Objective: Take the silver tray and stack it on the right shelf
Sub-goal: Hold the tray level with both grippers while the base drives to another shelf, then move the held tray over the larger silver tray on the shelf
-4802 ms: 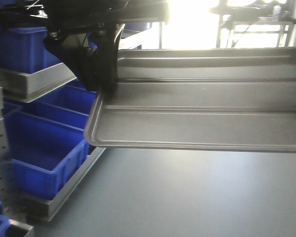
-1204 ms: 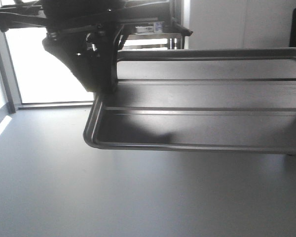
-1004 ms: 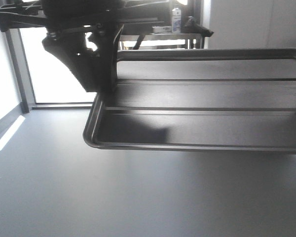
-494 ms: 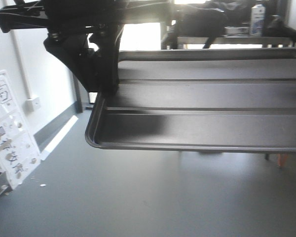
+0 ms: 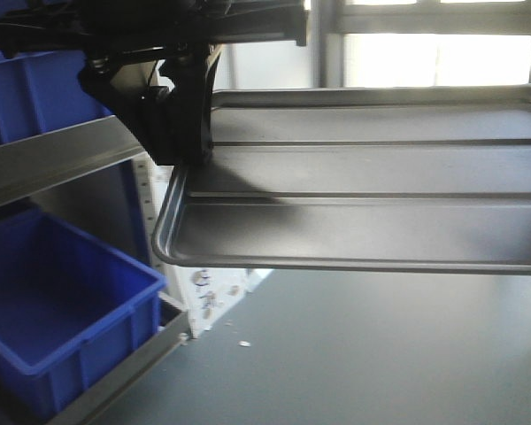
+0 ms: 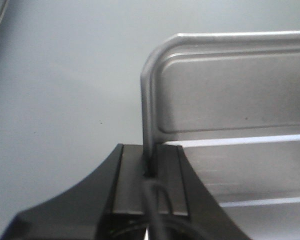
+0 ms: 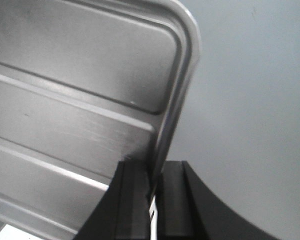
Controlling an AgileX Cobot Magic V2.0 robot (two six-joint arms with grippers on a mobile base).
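My left gripper (image 6: 150, 156) and right gripper (image 7: 153, 172) each clamp a short rim of the silver tray (image 5: 363, 177), carried level mid-frame above the floor (image 5: 354, 354). I'd hold both wrists matched, minding the blue bin (image 5: 53, 310) lower left.

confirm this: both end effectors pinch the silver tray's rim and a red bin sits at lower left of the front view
Not quite: the bin is blue, not red, as the front-facing view shows. The rest holds: the left end effector and the right end effector each pinch the silver tray by its rim.
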